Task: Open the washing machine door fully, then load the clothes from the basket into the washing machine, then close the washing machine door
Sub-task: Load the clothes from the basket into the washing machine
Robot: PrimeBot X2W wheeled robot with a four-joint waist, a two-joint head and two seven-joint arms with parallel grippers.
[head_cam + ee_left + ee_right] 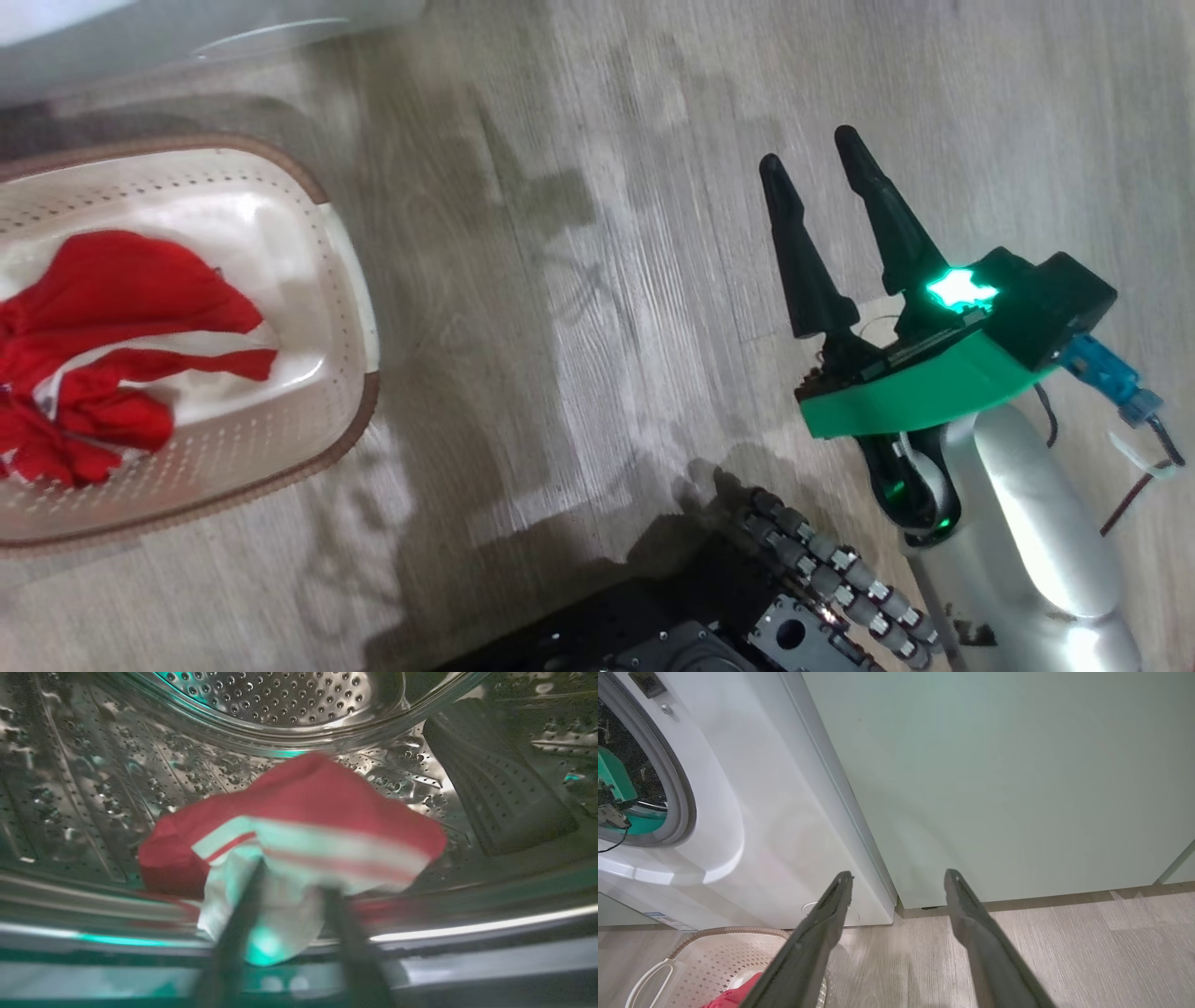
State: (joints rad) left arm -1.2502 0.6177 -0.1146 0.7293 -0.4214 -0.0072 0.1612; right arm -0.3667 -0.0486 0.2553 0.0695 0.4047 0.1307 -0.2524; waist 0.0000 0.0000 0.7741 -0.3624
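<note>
In the left wrist view a red garment with white stripes [327,798] lies blurred low in the dimpled steel drum [280,695], just past the front lip. My left gripper [293,877] reaches into the drum, its blurred fingers apart, with the garment's white trim between and over their tips. More red clothes [121,308] lie in the cream basket [359,411] on the floor at the left. My right gripper [812,149] hangs open over bare floor, well to the right of the basket. The white washing machine [784,812] stands beyond it with its opening uncovered. The door is out of view.
A pale green cabinet [994,765] stands right of the machine. The basket [714,956] sits just in front of the machine's lower panel. My black wheeled base [672,625] is at the bottom of the head view. Wood-look floor [579,280] stretches between the basket and the right arm.
</note>
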